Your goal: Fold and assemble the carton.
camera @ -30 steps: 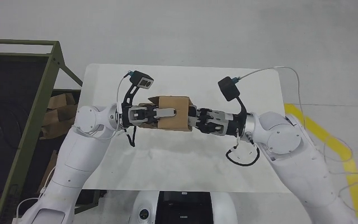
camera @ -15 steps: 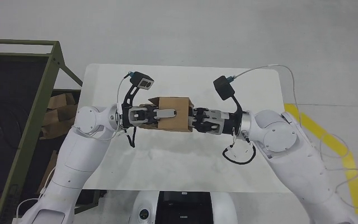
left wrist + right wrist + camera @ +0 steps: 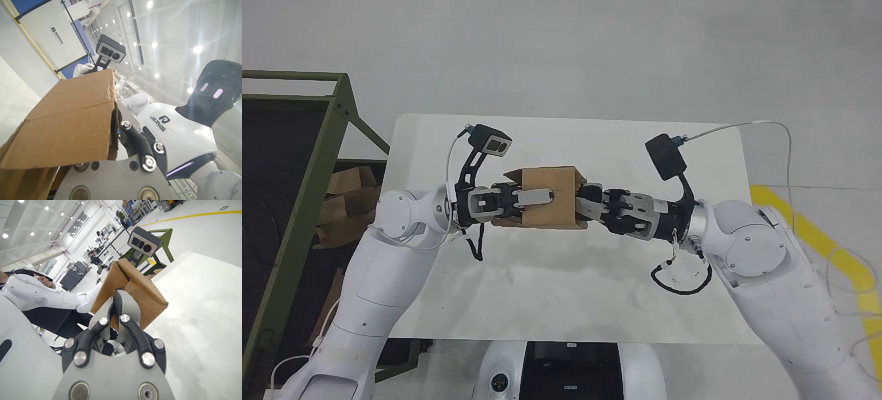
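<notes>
While it sits between the two arms above the middle of the white table (image 3: 662,290), the carton (image 3: 554,190) is taken from both ends: the left gripper (image 3: 540,198) on one side, the right gripper (image 3: 586,204) on the other.

Left gripper: closed on the carton. In the top view one pale finger lies flat across the upper brown face. The left wrist view shows a dark finger pressed against the ragged edge of a side panel, with the carton's upper face between the two fingers. That panel carries one straight crease line across it.

Right gripper: its fingers (image 3: 130,306) are drawn together, the dark pads all but meeting, and the tips rest against the carton's end face. Whether a thickness of cardboard is nipped between the pads cannot be made out. The end flaps (image 3: 132,289) facing this gripper are folded in, with an uneven seam where they meet.

Position: the carton lies roughly level, long side running from arm to arm (its underside is well clear of the table).

Surroundings: a green metal frame (image 3: 302,120) stands off the table's edge on the left arm's side, with loose cardboard pieces (image 3: 347,200) beside it.
</notes>
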`<state>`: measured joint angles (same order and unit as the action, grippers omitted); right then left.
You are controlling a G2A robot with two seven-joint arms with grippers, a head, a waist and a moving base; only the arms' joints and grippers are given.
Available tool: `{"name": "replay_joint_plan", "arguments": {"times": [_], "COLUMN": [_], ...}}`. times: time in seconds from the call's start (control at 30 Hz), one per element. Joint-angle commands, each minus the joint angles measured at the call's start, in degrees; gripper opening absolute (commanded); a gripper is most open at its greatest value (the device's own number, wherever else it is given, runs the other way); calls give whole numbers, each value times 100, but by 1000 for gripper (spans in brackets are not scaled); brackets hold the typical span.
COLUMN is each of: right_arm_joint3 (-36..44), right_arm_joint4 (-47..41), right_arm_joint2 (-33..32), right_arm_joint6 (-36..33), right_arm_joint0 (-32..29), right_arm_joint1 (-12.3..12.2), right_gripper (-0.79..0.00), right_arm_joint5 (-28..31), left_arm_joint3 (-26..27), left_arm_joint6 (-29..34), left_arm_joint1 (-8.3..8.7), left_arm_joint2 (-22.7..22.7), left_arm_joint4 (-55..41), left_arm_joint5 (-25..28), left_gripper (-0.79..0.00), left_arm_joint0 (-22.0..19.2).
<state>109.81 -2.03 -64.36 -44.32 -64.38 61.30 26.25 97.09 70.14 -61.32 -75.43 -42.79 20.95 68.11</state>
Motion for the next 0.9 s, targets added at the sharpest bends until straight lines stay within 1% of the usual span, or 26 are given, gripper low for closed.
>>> {"name": "replay_joint_plan", "arguments": {"times": [0.0, 0.1, 0.53, 0.67, 0.8, 0.83, 0.87], "right_arm_joint3": [28, 68, 239, 316, 350, 354, 363], "right_arm_joint4": [13, 21, -31, -130, -123, -136, -143], "right_arm_joint2": [-79, -193, -715, -874, -1148, -1218, -1296], "right_arm_joint6": [50, 104, 229, 223, 330, 355, 376], "right_arm_joint0": [-72, -172, -643, -773, -969, -1033, -1098], "right_arm_joint1": [-12, -30, -114, -139, -173, -183, -193], "right_gripper": [-773, -757, -745, -720, -699, -686, -646], "right_arm_joint5": [42, 86, 301, 790, 1150, 1209, 1270], "left_arm_joint3": [4, 13, 27, 67, 68, 46, 17], "left_arm_joint6": [-9, -11, -56, 70, 225, 270, 300], "left_arm_joint1": [0, -1, 0, 15, 27, 29, 30], "left_arm_joint2": [-5, -11, -74, -106, -132, -132, -131], "left_arm_joint4": [-2, 1, 3, 137, 176, 184, 202], "left_arm_joint5": [-2, -2, 31, -24, -122, -143, -167], "left_gripper": [-785, -785, -785, -785, -785, -785, -785], "left_arm_joint0": [5, 6, 62, 6, -152, -202, -256]}}
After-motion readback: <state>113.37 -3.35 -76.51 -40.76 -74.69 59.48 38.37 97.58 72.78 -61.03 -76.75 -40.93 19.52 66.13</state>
